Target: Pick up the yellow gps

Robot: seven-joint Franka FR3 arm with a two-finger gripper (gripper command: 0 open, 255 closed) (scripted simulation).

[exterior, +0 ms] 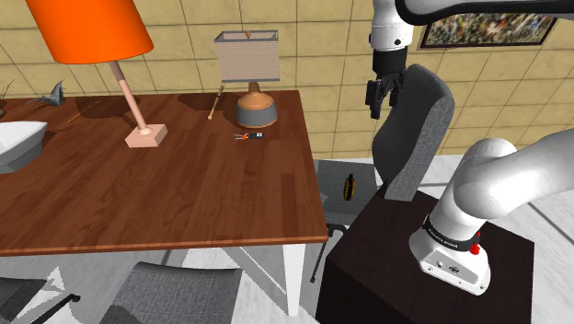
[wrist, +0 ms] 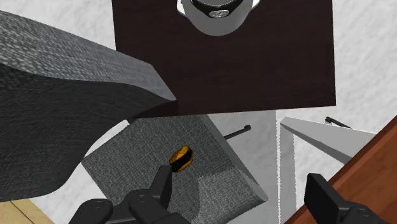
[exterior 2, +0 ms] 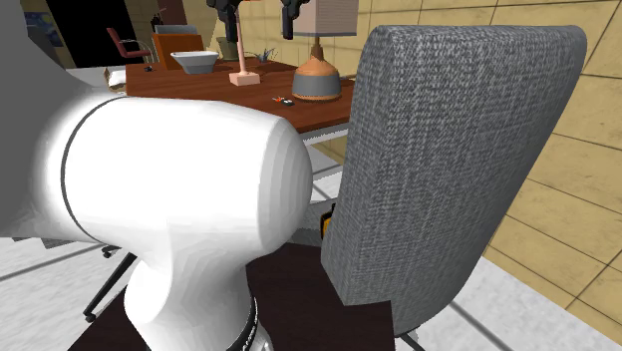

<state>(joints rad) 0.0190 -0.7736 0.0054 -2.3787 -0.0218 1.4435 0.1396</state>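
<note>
Where the wooden surface ends, a grey chair is set between it and the dark stand. Above the chair's back the jaws are held wide apart, with nothing clasped between them. The yellow-and-black gps is laid on the chair's seat, below the jaws and untouched by them.

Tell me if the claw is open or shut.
Open: the wrist view shows the claw with black fingers standing apart, clasping nothing; the yellow gps lies on the chair seat.
</note>
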